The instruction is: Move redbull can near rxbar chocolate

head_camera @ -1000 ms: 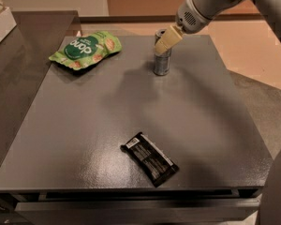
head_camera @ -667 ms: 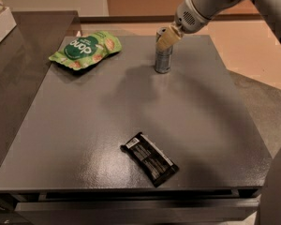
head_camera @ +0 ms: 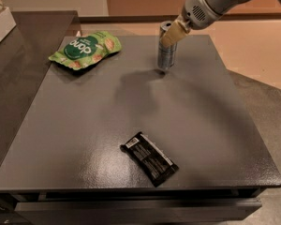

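**Desk:** What's nearest the camera?

**Me:** The rxbar chocolate, lying flat and slantwise on the dark counter. It sits well apart from my claw, far on the near side of it and a touch to the left in the picture.

**Desk:** And further back?

**Me:** A green snack pouch lies flat, well off to the left of the claw as I see it and about level with it in depth. The redbull can hangs upright in the claw, near the counter's far edge.

**Desk:** Is the claw holding it?

**Me:** Yes, it's clamped on the can's upper part, with one tan finger across the near side below the rim. The can's base is just off the counter. The grey arm reaches in from the upper right.
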`<state>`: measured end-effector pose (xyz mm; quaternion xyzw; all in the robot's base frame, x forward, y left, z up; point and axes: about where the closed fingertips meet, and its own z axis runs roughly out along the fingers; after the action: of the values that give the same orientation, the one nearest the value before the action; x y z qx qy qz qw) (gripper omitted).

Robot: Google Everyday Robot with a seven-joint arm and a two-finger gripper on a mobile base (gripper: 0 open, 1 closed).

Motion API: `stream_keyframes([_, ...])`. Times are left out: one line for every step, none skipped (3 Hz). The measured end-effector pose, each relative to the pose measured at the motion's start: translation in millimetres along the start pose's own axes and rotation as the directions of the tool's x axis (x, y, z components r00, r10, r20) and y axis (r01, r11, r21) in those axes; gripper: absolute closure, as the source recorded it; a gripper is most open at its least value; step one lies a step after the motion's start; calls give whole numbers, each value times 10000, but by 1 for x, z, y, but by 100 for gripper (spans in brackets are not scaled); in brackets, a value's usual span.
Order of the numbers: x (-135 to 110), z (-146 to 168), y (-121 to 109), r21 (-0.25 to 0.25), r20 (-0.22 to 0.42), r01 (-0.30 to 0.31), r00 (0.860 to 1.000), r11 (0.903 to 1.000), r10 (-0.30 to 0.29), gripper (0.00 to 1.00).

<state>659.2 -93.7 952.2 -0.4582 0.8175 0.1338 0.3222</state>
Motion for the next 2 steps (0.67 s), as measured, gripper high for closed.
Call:
stream_keyframes([7, -28, 22, -236, 10, 401, 9992, 9989, -401, 100])
stream_keyframes([15, -46, 46, -667, -74, 819, 9966, 9944, -826, 100])
